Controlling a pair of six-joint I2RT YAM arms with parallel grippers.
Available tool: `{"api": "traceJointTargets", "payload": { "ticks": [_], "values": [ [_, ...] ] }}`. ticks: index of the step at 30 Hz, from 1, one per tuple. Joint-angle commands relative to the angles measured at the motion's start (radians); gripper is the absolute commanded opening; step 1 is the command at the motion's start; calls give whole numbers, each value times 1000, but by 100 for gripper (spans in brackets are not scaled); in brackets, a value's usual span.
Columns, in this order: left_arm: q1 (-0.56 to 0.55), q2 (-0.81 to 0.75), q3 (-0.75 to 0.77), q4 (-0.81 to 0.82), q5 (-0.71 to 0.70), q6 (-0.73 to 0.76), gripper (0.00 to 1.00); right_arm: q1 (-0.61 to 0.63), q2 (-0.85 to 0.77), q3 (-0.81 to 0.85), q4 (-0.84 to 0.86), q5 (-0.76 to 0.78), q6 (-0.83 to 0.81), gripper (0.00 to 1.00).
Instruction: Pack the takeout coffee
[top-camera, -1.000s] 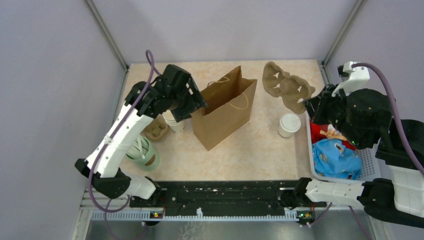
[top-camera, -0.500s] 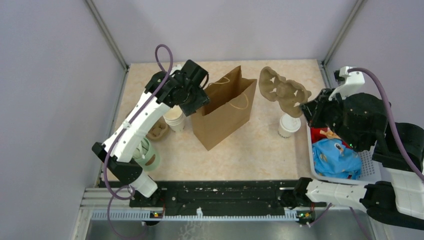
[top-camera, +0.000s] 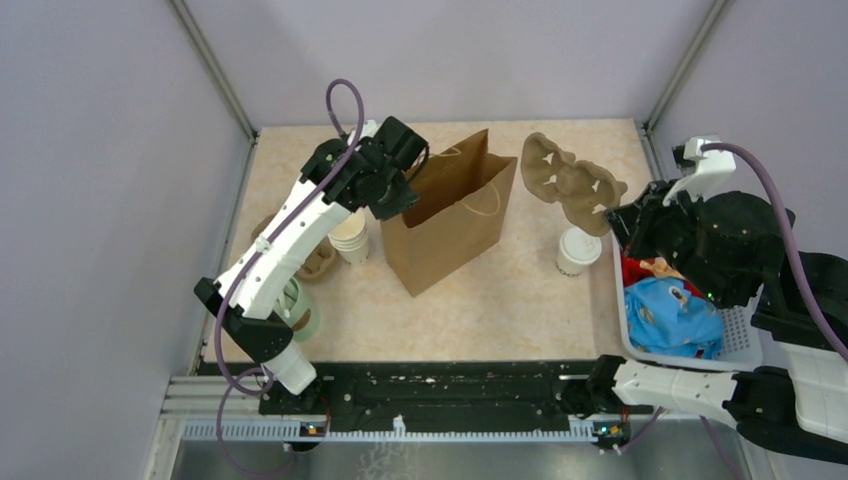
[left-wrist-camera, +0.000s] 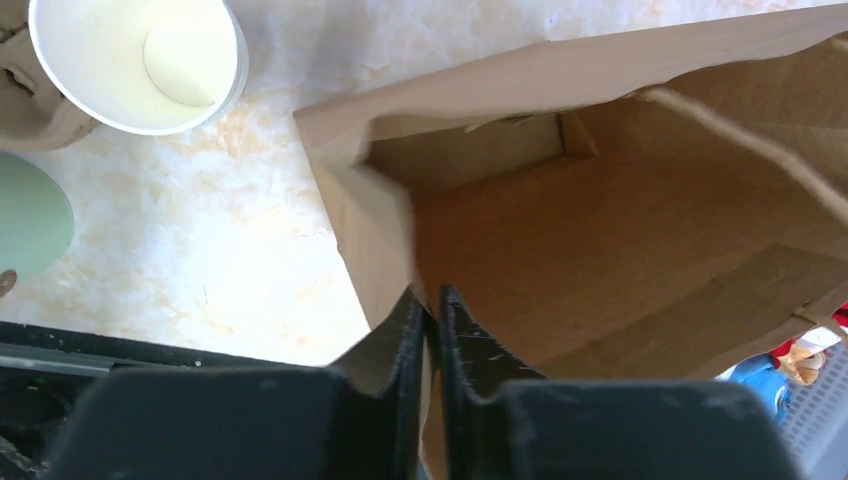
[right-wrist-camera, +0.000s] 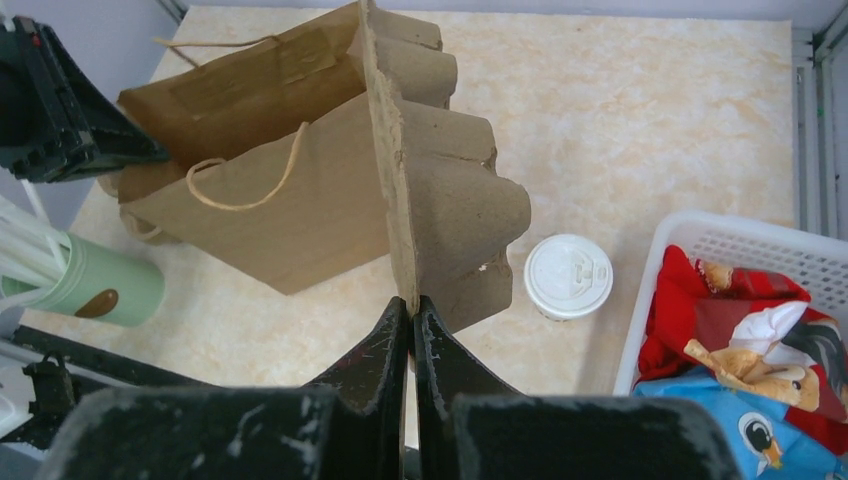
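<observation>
1. Left claw (left-wrist-camera: 430, 300): narrow, fingers pinching the rim at the left end of the brown paper bag (top-camera: 450, 225). The bag stands with its mouth open at the centre of the worktop (top-camera: 520, 300).
2. Right claw (right-wrist-camera: 412, 303): clamped on the edge of the pulp cup carrier (right-wrist-camera: 450, 200), which is held on edge.
3. Takeout coffee (top-camera: 578, 250): upright and lidded on the worktop, right of centre, between the bag and the white basket (top-camera: 738, 330). Neither claw touches it.
4. Stack of lidless cups (top-camera: 350, 238): just left of the bag.

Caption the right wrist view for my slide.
Right gripper shut on a pulp cup carrier; takeout coffee and brown bag stand below.
</observation>
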Motion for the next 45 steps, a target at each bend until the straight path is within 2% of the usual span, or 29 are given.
{"api": "traceJointTargets", "payload": {
  "ticks": [1,3,6,8,14,18,22,24,27,33,36,41,45],
  "values": [
    [-10,1,64,7,-52,120,8,-3,-20,11,72,-77,-95,0],
    [-11,-11,55,47,-28,182,0,-3,-19,32,67,-120,-116,0],
    [-16,-63,-3,184,46,330,0,-3,-23,60,52,-182,-112,0],
    [-17,-121,-95,323,81,427,0,-3,-23,75,28,-207,-90,0],
    [-18,-212,-269,589,159,692,0,-3,-21,153,-92,-204,63,0],
    [-20,-259,-360,705,157,788,0,-3,-35,145,-110,-255,128,0],
    [-22,-381,-599,947,122,875,0,-3,-60,78,-47,-346,179,0],
    [-22,-428,-698,1059,123,889,0,-3,-75,32,11,-433,192,0],
    [-22,-467,-784,1129,103,878,0,-3,-88,-32,60,-548,240,0],
    [-22,-517,-893,1153,89,796,0,-4,-135,-238,134,-757,368,0],
    [-22,-549,-948,1165,105,767,0,-3,-123,-278,146,-861,376,0],
    [-23,-589,-1012,1187,140,734,0,-3,-105,-224,74,-697,438,0],
    [-24,-606,-1036,1201,176,719,0,-3,-97,-252,52,-592,499,0]
  ]
}}
